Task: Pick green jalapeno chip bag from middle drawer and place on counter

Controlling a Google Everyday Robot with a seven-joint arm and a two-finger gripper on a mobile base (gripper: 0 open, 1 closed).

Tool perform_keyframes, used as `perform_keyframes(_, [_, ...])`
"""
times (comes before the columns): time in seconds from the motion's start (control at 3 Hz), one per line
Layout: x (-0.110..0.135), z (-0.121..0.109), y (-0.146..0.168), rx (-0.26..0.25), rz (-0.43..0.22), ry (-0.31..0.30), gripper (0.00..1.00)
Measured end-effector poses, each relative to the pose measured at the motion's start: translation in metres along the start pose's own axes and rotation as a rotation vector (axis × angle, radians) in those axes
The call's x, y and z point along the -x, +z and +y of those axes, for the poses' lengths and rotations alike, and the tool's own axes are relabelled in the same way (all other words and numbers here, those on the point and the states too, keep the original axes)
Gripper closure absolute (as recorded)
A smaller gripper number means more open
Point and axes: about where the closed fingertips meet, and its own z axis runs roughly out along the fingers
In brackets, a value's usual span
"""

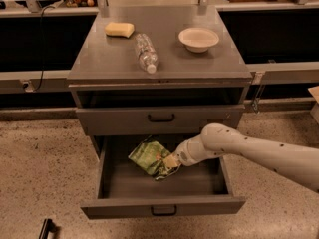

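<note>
The green jalapeno chip bag (pixel 148 156) is crinkled and tilted in the open middle drawer (pixel 124 208), at its centre, and looks raised a little off the floor. My gripper (pixel 172 162) reaches in from the right on the white arm (pixel 249 148) and is shut on the bag's right edge. The fingertips are visible against the bag. The counter (pixel 109 59) is the flat grey top of the cabinet above.
On the counter lie a yellow sponge (pixel 119 29) at the back left, a plastic bottle (pixel 146 53) on its side in the middle and a white bowl (pixel 198 38) at the back right. A closed drawer front (pixel 159 118) overhangs the open drawer. Speckled floor surrounds the cabinet.
</note>
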Motion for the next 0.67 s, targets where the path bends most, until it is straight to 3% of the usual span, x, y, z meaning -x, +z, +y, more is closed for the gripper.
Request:
perform_keyframes(0.33, [0.024, 0.024, -0.051, 0.041, -0.062, -0.052, 1.0])
perform_keyframes(0.67, [0.045, 0.032, -0.089, -0.022, -0.089, -0.097, 1.0])
